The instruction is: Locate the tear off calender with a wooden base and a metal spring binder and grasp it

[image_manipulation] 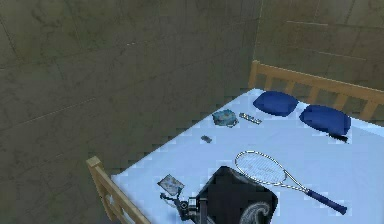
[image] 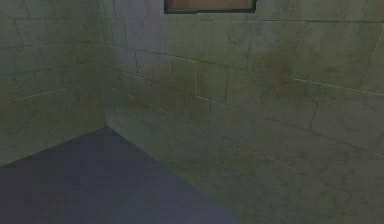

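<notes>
End effector (image_manipulation: 184,207) is showing low in the arm side view, just left of the dark arm (image_manipulation: 240,198), with its thin fingers reaching over the near end of the bed (image_manipulation: 100,178). Bedding is lying right behind it, so whether it is holding anything cannot be told.

In the forward view, a pale block wall (image: 60,80) is running back to a corner at the left, and a second wall (image: 260,100) is stretching away to the right. A dark floor (image: 80,185) is filling the lower left, and a framed brownish panel (image: 210,5) is sitting at the top edge.

In the arm side view, a grey-green wall (image_manipulation: 100,70) is taking up the left. The wooden-framed bed is carrying a pale sheet. A small pale thing (image_manipulation: 170,184) is resting on the sheet just up and left of the end effector; it is too small to say surely that it is the calendar. Farther up the bed, a tiny dark item (image_manipulation: 206,139), a grey lump (image_manipulation: 225,117) and a small flat piece (image_manipulation: 250,119) are lying apart from one another. A racket (image_manipulation: 275,172) is lying right of the arm, and two blue pillows (image_manipulation: 275,102) (image_manipulation: 325,119) are resting by the headboard (image_manipulation: 300,82).
</notes>
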